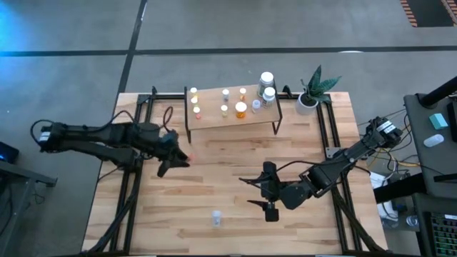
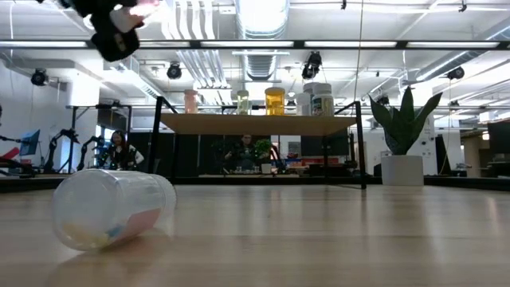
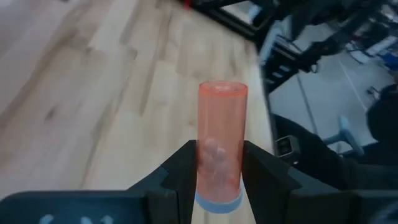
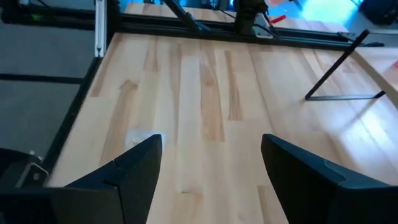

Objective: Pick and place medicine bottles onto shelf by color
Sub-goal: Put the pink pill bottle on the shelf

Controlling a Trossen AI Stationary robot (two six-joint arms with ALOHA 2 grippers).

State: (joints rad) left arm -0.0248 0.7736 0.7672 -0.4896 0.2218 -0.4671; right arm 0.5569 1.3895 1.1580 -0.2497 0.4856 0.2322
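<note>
My left gripper (image 1: 178,153) is above the table's left middle, in front of the shelf's left end, shut on an orange-red translucent vial (image 3: 222,140) with a pale blue cap. It also shows at the top of the low view (image 2: 115,32). The shelf (image 1: 232,118) at the far middle carries several small orange, yellow and white-capped bottles (image 1: 240,108) standing upright. A clear vial (image 1: 216,218) lies on its side on the table near the front edge (image 2: 111,209). My right gripper (image 1: 246,191) is open and empty right of centre, pointing toward the table's left; the clear vial (image 4: 138,138) lies ahead of it. My left gripper pinches the vial's two sides (image 3: 221,171) between its two fingers, close to the capped end. The vial lies along the fingers, its cap toward the gripper's base and its closed end sticking out past the fingertips. It is lifted clear of the table.
A green plant in a white pot (image 1: 310,96) stands right of the shelf. Two larger white-capped bottles (image 1: 268,84) stand on the shelf's right end. Thin black shelf legs (image 1: 188,132) reach the table. People sit in the room behind (image 2: 247,151). Bare wood lies between the grippers.
</note>
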